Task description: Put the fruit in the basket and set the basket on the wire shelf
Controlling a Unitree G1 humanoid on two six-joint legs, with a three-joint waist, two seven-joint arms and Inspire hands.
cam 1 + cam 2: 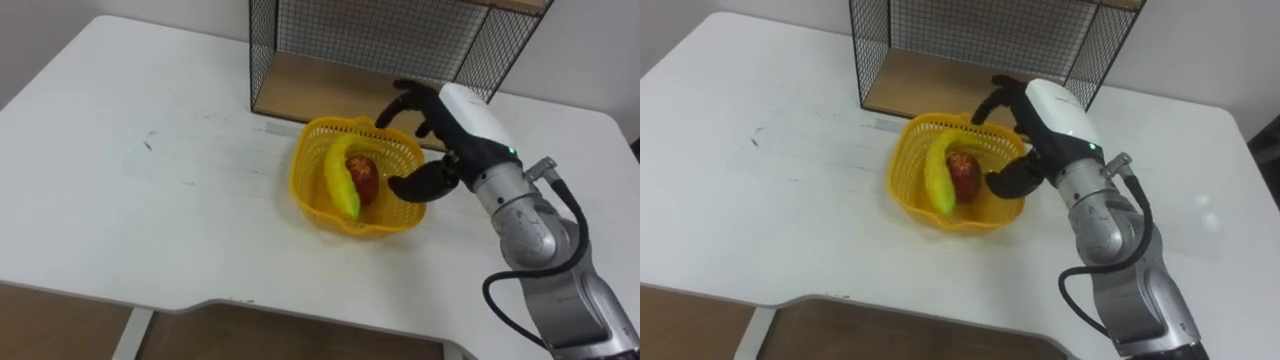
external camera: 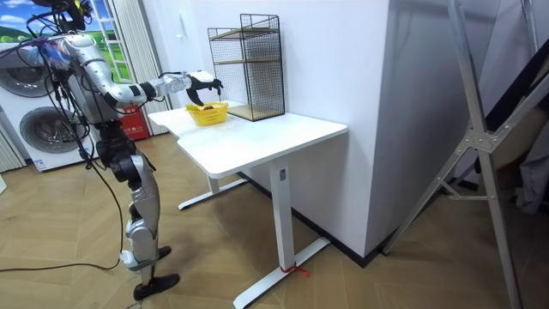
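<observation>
white and smooth, the table (image 1: pixel 150 200) has a matte top with rounded corners and a few faint dark scuffs on its left half; in the room view it stands on slim white legs against a pale wall, over a floor of wood laid in planks. at the far side of the top stands the wire shelf (image 1: pixel 400 30), a boxy cage of thin black mesh with a flat board of light wood (image 1: pixel 310 85) for its bottom and its front open. just in front of that opening, on the table and not on the shelf, sits the basket (image 1: pixel 305 175), a round bowl of bright yellow plastic with latticed walls and a thicker rim. the fruit lies inside it: a long curved banana (image 1: pixel 340 175), yellow with a greenish near end, stretches from the far rim to the near one, and a rounded, glossy red fruit (image 1: pixel 365 178) rests against its right side. the right hand (image 1: pixel 465 125), with a white shell on its back and a silvery metal wrist, hangs at the basket's right edge; its dark fingers (image 1: pixel 405 100) arch loosely above the far rim and the thumb (image 1: pixel 415 187) juts toward the right rim, well apart from them, so the hand grips nothing. the room view shows it a little above the basket, with the robot standing upright at the table's end on that view's left.
</observation>
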